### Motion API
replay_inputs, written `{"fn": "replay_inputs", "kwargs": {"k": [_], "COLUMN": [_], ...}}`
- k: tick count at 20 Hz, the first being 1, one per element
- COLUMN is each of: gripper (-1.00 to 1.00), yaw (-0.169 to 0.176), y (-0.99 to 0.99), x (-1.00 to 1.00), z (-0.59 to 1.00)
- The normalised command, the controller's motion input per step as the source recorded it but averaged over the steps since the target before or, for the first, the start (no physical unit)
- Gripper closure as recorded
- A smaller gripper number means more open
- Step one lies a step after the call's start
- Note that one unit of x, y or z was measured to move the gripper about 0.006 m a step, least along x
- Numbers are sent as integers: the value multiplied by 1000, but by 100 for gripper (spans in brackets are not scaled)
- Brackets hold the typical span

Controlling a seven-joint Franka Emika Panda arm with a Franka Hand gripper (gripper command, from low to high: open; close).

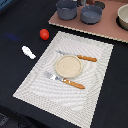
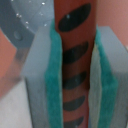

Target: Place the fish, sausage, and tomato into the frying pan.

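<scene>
We have the sausage (image 2: 75, 60) clamped in our hand (image 2: 76, 75), so next we lower it into the frying pan (image 1: 91, 15) at twelve o'clock.

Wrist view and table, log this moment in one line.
gripper: shut on sausage | tomato, fish: on table

I can read no words, numbers, brands or signs in either view. The only marking I see is a row of dark oval patches on the sausage (image 2: 75, 60) between my jaws, and those are a pattern, not writing.
</scene>
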Motion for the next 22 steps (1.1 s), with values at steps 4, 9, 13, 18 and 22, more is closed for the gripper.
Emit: {"fn": "replay_inputs", "kwargs": {"k": [4,9,13,18,22], "gripper": [100,100,100,-100,-100], "yaw": [-40,-41,-42,-11,0], "y": [409,385,379,285,343], "x": [739,751,591,188,-3], "z": [58,38,-24,-29,471]}}
